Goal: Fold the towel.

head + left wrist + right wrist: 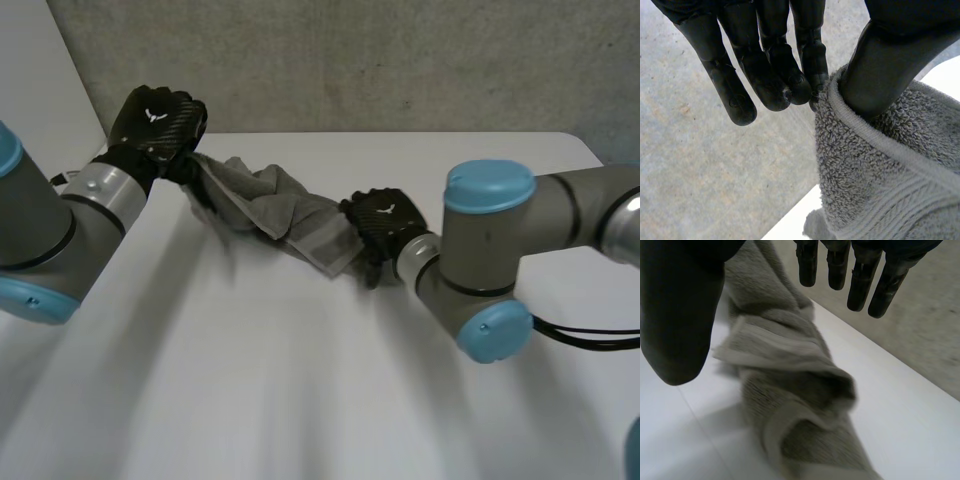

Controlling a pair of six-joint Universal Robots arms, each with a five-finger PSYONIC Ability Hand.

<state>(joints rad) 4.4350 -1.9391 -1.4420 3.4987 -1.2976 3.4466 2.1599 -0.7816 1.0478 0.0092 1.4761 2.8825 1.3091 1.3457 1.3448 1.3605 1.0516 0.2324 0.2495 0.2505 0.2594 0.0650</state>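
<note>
A grey terry towel with a woven hem (pixel 270 210) hung bunched into a loose rope between the two black robot hands, over the far half of the white table (pixel 300 390). The left hand (pixel 155 118) was raised near the table's far left corner. Its thumb (pixel 880 65) pressed the towel's hemmed edge against the tips of its straight fingers (pixel 775 75), so one end was pinched and lifted. From there the towel sloped down toward the middle of the table, where its other end drooped beside the right hand (pixel 385 215). That hand was released, with its fingers (pixel 860 280) straight and its thumb (pixel 675 315) spread wide. The twisted cloth ran between them and past the fingertips.
</note>
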